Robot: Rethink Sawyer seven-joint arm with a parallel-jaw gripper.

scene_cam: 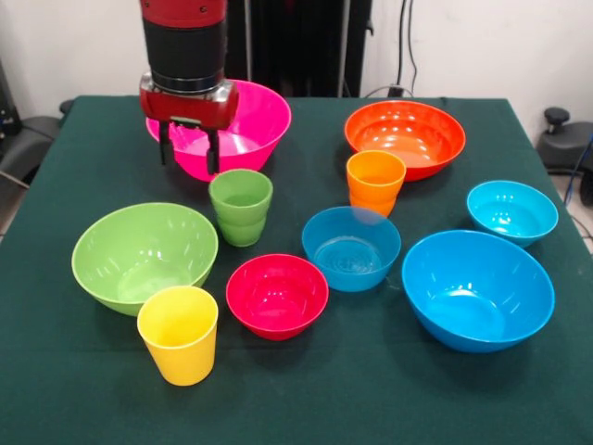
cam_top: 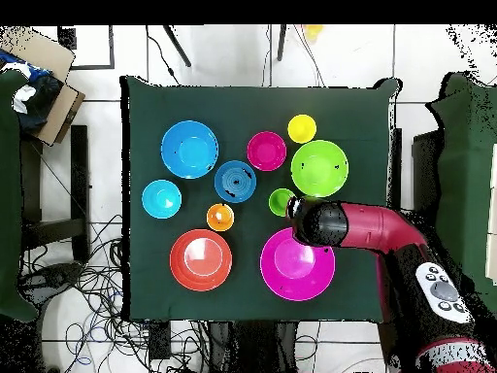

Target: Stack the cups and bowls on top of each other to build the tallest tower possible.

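Gripper fingers spread, empty, in front of glossy pink bowl near the table edge; tapered green cup just beside, unstacked.

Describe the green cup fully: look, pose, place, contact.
The green cup is a small glossy tumbler that looks like plastic, tapering toward its base, with a faint ridge round its middle. It stands upright, mouth up, and looks empty. It sits alone on the green tablecloth, between the pink bowl behind it and the red bowl in front, with the light green bowl beside it. Nothing touches it. The gripper hangs open just behind and above it, in front of the pink bowl.
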